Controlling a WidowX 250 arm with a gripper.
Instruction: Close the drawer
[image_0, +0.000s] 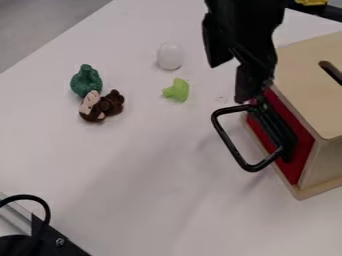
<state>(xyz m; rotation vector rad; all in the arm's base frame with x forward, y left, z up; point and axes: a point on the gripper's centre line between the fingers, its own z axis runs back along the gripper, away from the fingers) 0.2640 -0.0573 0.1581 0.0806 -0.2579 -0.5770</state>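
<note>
The black gripper (247, 82) hangs at the upper right, its lower end right at the top of the drawer front, beside the back end of the handle. A red drawer front (300, 145) sits in the left face of a light wooden box (304, 90), looking about flush with it. From the red panel a black loop handle (230, 144) sticks out to the left over the table. Whether the gripper touches the panel or the handle is hard to tell.
A white egg-like object (169, 56), a light green piece (177, 90), a dark green figure (86, 81) and a brown toy (101, 106) lie on the white table (147, 170). Black hardware with a cable (47, 240) occupies the lower left corner.
</note>
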